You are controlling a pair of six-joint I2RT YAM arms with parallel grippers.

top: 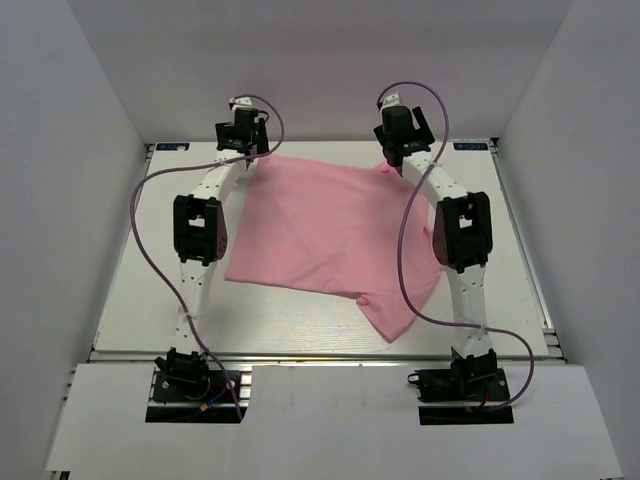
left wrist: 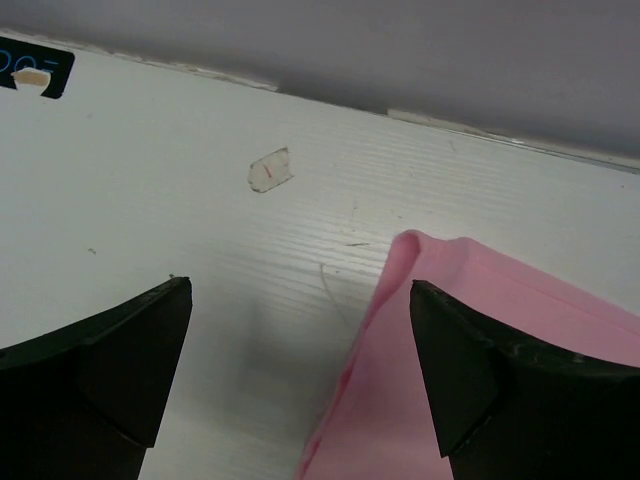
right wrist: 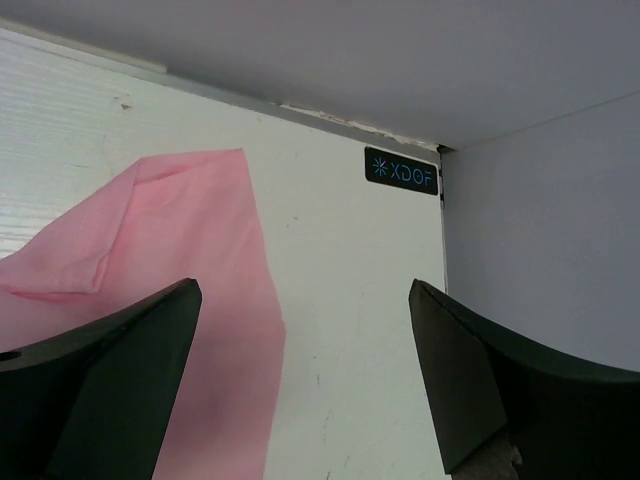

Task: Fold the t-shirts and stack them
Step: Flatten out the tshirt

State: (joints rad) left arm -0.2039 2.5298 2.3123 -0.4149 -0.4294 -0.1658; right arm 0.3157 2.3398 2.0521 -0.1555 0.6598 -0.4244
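Observation:
The light-pink t-shirt point(top: 320, 230) lies spread over the middle of the white table, with a folded flap pointing toward the near right. My left gripper point(top: 262, 152) hovers at the shirt's far left corner. In the left wrist view it point(left wrist: 300, 300) is open, and the pink corner point(left wrist: 500, 285) lies under its right finger and partly in the gap, not pinched. My right gripper point(top: 390, 162) stands at the far right corner. In the right wrist view it point(right wrist: 305, 300) is open over bare table, with the pink edge point(right wrist: 180, 220) by its left finger.
Grey walls close in the table point(top: 130, 290) at the back and both sides. A dark XDOF label point(right wrist: 401, 171) marks the far right corner and another label point(left wrist: 30, 68) the far left. A small chip point(left wrist: 270, 170) shows in the tabletop. Purple cables loop beside both arms.

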